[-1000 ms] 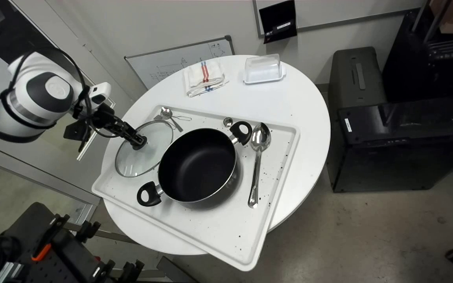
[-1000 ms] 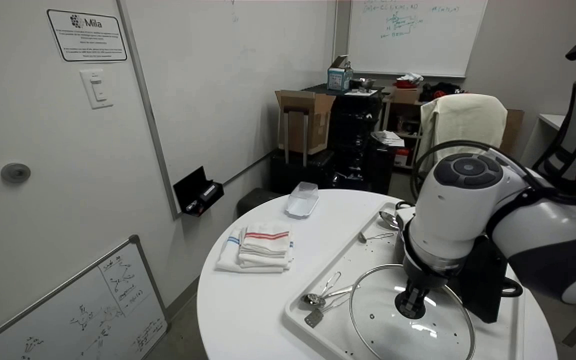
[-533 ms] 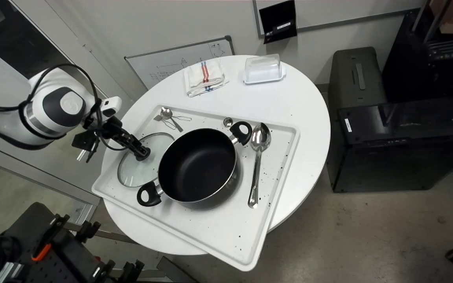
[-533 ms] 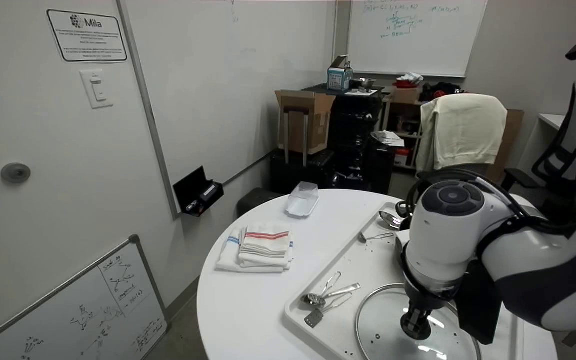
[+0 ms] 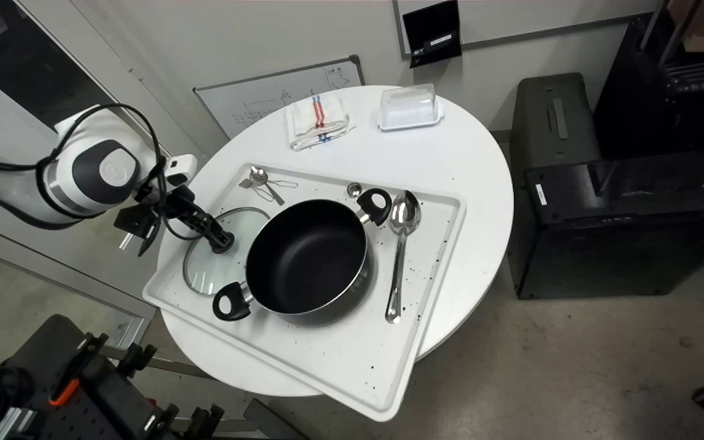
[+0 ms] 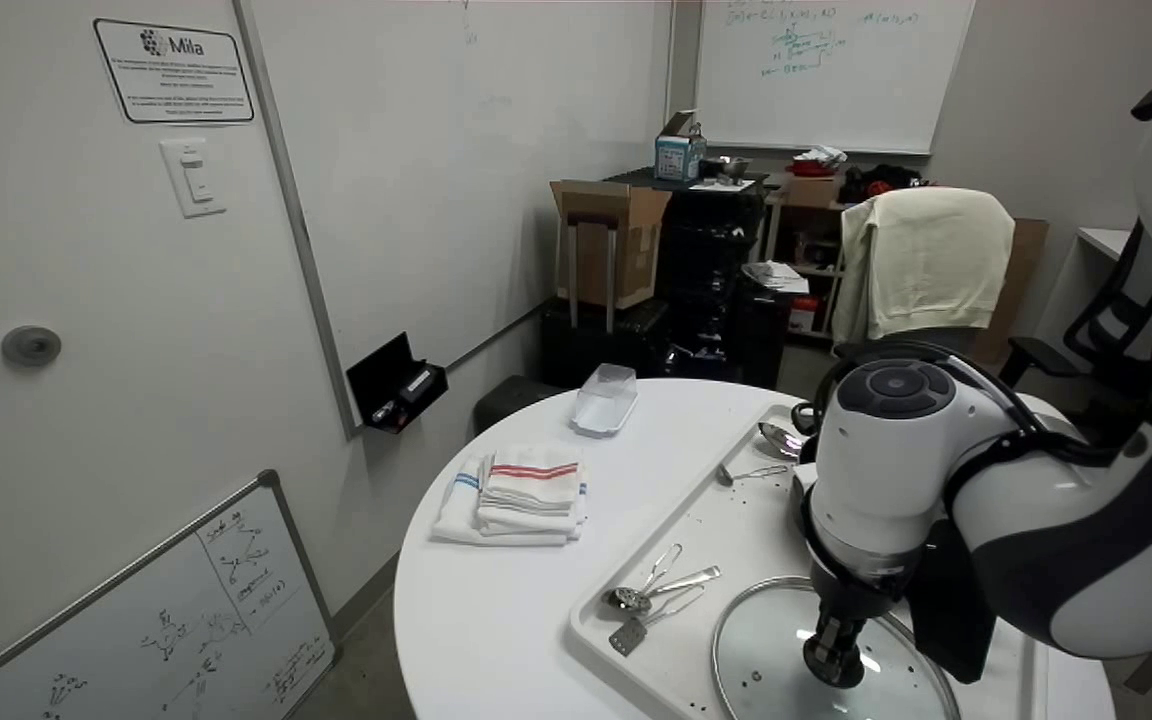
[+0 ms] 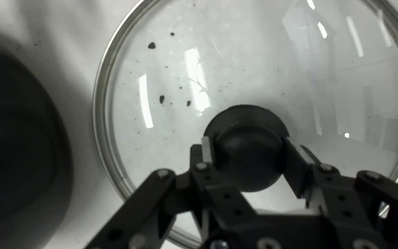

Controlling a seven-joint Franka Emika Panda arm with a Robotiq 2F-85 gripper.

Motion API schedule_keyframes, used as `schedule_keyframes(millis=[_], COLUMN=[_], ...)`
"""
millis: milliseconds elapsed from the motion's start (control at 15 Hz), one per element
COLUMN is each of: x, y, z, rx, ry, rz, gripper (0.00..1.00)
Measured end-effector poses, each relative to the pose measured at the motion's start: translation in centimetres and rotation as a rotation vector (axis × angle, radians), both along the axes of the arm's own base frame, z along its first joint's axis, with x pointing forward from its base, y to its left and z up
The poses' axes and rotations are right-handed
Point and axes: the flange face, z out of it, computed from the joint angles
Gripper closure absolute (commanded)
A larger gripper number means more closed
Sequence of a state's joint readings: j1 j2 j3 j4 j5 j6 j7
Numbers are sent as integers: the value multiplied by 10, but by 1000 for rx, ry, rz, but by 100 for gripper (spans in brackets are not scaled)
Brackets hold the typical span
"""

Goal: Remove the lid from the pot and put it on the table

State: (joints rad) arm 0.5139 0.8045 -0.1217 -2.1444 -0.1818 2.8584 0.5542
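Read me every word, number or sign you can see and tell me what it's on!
"Mila": wall sign; its other lines are too small.
"FRA", cut off by the picture's edge: robot arm.
Too small or blurred to read: leaning whiteboard, far whiteboard, black wall holder, blue box.

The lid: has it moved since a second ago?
Yes: in an exterior view the lid has shifted down the picture, away from the small utensils, which have stayed put, and toward the pot's lower-left handle.

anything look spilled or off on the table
Two things: dark specks are scattered over the white tray, several beside the large spoon, as if spilled; and the tray sits askew, a corner jutting past the edge of the round table.
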Motion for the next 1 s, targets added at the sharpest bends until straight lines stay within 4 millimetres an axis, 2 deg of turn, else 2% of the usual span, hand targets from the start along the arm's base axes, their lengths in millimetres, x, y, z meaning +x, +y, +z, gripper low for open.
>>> schedule_keyframes(millis=[67, 267, 467, 533, 1000], x=[0, 1, 0, 1, 2], y=[-2, -5, -7, -8, -7], z=[-1, -2, -3, -3, 2], rx=[3, 7, 5, 4, 9], ry=[4, 8, 11, 11, 9], rz=[-3, -1, 0, 0, 36], gripper=[74, 24, 5, 0, 0])
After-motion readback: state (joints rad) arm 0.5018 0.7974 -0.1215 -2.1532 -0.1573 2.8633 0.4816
